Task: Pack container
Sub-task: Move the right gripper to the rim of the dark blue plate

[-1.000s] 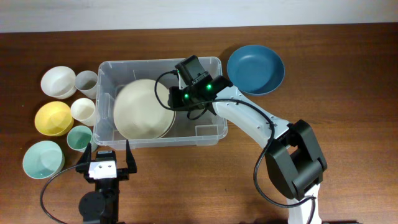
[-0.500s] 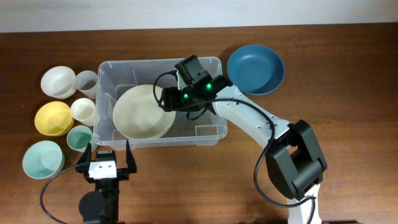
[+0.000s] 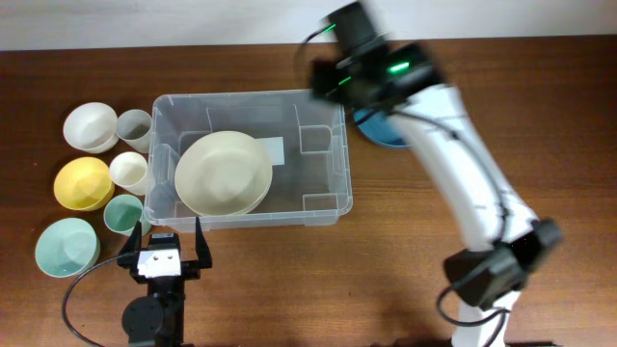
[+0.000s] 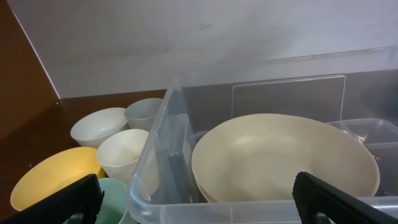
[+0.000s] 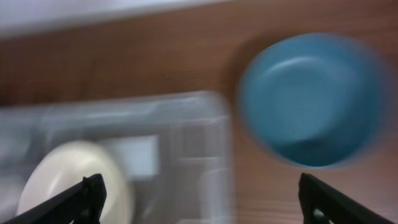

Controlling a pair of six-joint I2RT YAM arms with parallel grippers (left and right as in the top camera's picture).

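The container [image 3: 253, 221], a clear plastic bin, stands mid-table. A large cream bowl [image 3: 224, 173] lies in its left half. My right gripper [image 3: 333, 75] is blurred and raised above the bin's back right corner, open with nothing between its fingers. Its wrist view looks down on the container [image 5: 205, 124], the cream bowl [image 5: 62, 180] and a blue bowl [image 5: 311, 99], with the right gripper [image 5: 202, 199] spread wide. My left gripper [image 3: 164, 253] rests open in front of the bin. In the left wrist view, the left gripper [image 4: 199, 202] faces the near rim of the container [image 4: 215, 211] and the cream bowl [image 4: 280, 155].
Left of the bin stand a white bowl [image 3: 90, 126], a pale cup [image 3: 134, 127], a yellow bowl [image 3: 82, 183], a small white cup [image 3: 128, 172], a small green cup [image 3: 123, 213] and a light green bowl [image 3: 67, 247]. The blue bowl [image 3: 378, 132] sits right of the bin, mostly under the right arm.
My right gripper opened and let go of the cream bowl, which settled flat in the bin. The right arm rose and swung to the back right. The left arm stayed still.
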